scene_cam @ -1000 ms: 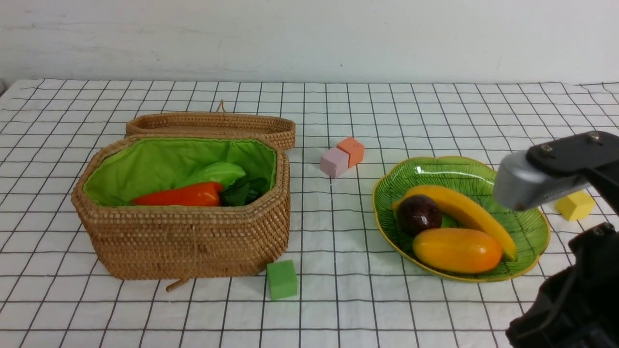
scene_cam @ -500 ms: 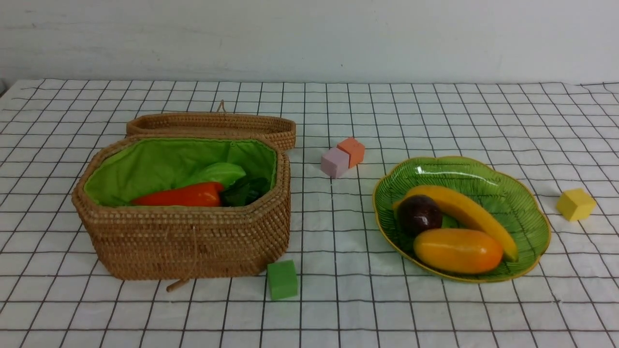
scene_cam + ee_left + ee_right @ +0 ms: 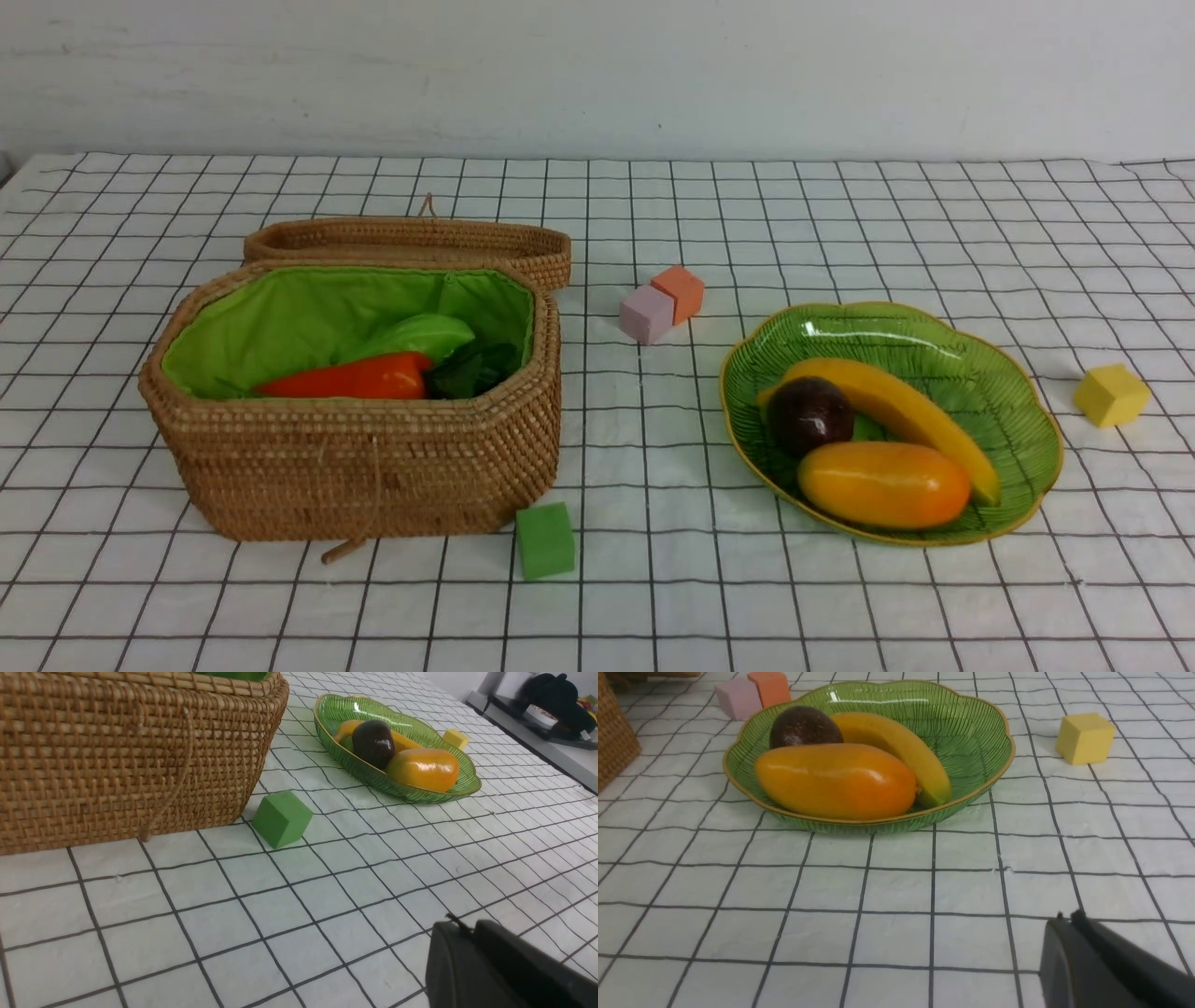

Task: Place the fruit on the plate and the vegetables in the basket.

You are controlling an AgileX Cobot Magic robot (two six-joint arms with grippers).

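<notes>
The green leaf-shaped plate [image 3: 990, 392] stands on the right and holds the banana [image 3: 910, 411], the mango [image 3: 882, 483] and the mangosteen [image 3: 808, 414]. The wicker basket [image 3: 364, 467] stands on the left with its lid open. In it I see the carrot [image 3: 359, 377], the light green gourd [image 3: 425, 333] and dark green leaves [image 3: 471, 371]; the eggplant and the radish's white body are hidden. Neither arm shows in the front view. My left gripper [image 3: 460, 926] is shut and empty, low near the table's front. My right gripper [image 3: 1066, 919] is shut and empty in front of the plate [image 3: 971, 728].
A green cube [image 3: 544, 539] lies at the basket's front right corner. A pink cube [image 3: 645, 314] and an orange cube [image 3: 679, 291] touch between basket and plate. A yellow cube [image 3: 1110, 395] lies right of the plate. The checked cloth [image 3: 653, 607] covers the table.
My right arm, which stood over the plate's right side a second ago, has drawn back out of the front view. The fruit, vegetables and cubes have not moved.
</notes>
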